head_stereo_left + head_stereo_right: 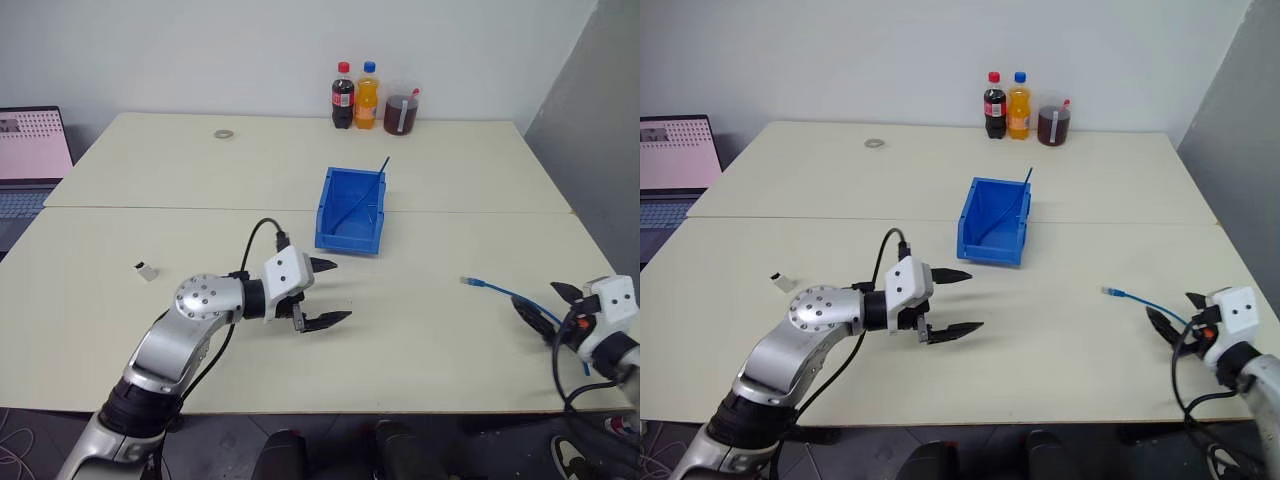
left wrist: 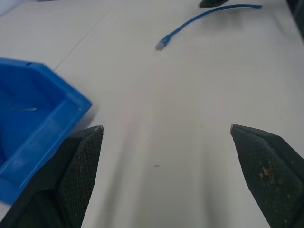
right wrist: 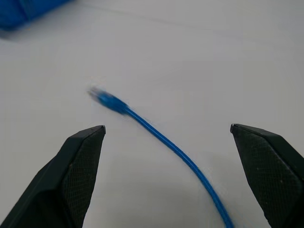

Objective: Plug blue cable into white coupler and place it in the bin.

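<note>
The bright blue bin (image 1: 352,232) stands near the table's middle. My left gripper (image 1: 341,290) hovers open just in front of it, pointing right, with nothing between its fingers. The tiny white coupler (image 1: 148,270) lies on the table to the left, beyond that arm. The light-blue cable (image 1: 497,291) lies at the right, its plug toward the bin. My right gripper (image 1: 543,303) is open at the cable's near end, and the cable (image 3: 161,137) runs between its spread fingers. The left wrist view looks past the bin (image 2: 33,109) to the cable (image 2: 204,14).
Two drink bottles (image 1: 355,96) and a jar of dark liquid (image 1: 401,113) stand at the table's far edge. A small ring (image 1: 223,133) lies far left. A laptop (image 1: 30,160) sits off the table's left side. A thin dark-blue strand (image 1: 367,187) leans in the bin.
</note>
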You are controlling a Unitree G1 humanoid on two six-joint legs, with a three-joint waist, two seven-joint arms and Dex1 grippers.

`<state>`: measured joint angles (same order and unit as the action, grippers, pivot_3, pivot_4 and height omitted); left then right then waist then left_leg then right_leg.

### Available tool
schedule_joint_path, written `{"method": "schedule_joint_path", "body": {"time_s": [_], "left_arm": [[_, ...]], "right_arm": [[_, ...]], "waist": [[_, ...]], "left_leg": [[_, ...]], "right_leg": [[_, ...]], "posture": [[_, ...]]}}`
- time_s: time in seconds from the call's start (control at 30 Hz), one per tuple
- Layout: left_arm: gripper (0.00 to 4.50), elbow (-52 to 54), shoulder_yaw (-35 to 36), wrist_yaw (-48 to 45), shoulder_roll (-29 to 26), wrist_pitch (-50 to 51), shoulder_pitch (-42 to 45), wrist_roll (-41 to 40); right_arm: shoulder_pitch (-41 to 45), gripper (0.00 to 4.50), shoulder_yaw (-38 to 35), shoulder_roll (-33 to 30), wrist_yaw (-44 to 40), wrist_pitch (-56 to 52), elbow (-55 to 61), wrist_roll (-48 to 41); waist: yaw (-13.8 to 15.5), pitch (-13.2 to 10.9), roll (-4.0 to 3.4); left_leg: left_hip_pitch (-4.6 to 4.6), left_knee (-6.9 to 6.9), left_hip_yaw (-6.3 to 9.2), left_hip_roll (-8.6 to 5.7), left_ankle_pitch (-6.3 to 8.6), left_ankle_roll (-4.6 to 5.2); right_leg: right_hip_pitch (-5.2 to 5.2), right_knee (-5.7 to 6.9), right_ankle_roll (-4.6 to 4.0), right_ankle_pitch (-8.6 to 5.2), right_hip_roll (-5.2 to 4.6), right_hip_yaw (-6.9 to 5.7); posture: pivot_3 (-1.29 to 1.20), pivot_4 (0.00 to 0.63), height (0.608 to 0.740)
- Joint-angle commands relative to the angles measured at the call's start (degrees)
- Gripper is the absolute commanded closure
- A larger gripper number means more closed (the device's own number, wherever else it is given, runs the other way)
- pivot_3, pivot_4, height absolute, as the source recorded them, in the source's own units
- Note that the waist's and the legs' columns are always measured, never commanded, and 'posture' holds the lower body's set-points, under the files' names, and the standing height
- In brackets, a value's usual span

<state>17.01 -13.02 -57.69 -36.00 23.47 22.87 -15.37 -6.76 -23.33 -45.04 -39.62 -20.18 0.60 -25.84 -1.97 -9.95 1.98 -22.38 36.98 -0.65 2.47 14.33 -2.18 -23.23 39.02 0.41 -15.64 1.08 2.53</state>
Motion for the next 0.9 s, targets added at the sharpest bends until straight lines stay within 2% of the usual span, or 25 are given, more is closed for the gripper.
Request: {"method": "schedule_joint_path", "body": {"time_s": [0.03,0.37,0.53,0.67,0.8,0.9], "left_arm": [[0.00,-0.23,-1.79,-2.45,-0.51,0.09,2.46,0.20],[0.00,-1.43,-4.07,-3.11,1.60,-0.73,5.52,1.27],[0.00,-1.80,-4.16,-2.96,1.51,-0.84,6.08,1.87],[0.00,-2.03,-4.10,-2.92,1.60,-0.73,6.43,2.11],[0.00,-2.49,-4.19,-2.77,1.89,-0.82,6.79,2.37],[0.00,-3.26,-4.30,-2.71,2.22,-1.01,7.18,2.63]], "right_arm": [[3.92,0.02,0.31,-3.80,-4.55,0.00,-7.16,1.41],[13.01,0.02,8.22,-8.61,-13.22,-7.38,-18.48,4.18],[13.85,0.99,10.60,-10.78,-18.41,-9.82,-20.43,4.77],[14.10,2.13,12.46,-12.51,-21.11,-9.32,-20.55,6.32],[14.09,3.10,13.68,-13.06,-22.49,-4.76,-19.47,8.60],[15.02,3.98,14.29,-13.02,-22.50,-1.56,-19.83,10.23]], "waist": [[0.00,0.01,-0.01],[0.21,-0.02,-0.05],[0.20,-0.02,-0.05],[0.24,-0.02,-0.04],[0.20,-0.02,-0.04],[0.16,-0.02,-0.04]], "left_leg": [[0.00,0.00,-0.01,0.00,0.00,0.00],[-0.08,0.03,0.05,0.01,0.00,0.00],[-0.06,0.05,0.05,0.00,0.00,0.00],[-0.07,0.04,0.07,0.01,0.00,0.00],[-0.05,0.05,0.07,0.01,0.00,0.00],[-0.05,0.05,0.06,0.02,0.00,0.00]], "right_leg": [[0.00,0.00,0.00,0.00,0.00,0.01],[0.00,-0.03,0.00,0.00,0.01,-0.02],[0.02,-0.03,0.00,0.00,-0.01,-0.03],[0.02,-0.04,0.00,0.00,0.00,-0.05],[0.02,-0.03,0.00,0.00,0.00,-0.05],[0.02,-0.03,0.00,0.00,0.00,-0.05]], "posture": [[0.00,0.150,0.740],[0.00,0.150,0.740],[0.00,0.150,0.740],[0.00,0.150,0.740],[0.00,0.150,0.740],[0.00,0.150,0.740]]}}
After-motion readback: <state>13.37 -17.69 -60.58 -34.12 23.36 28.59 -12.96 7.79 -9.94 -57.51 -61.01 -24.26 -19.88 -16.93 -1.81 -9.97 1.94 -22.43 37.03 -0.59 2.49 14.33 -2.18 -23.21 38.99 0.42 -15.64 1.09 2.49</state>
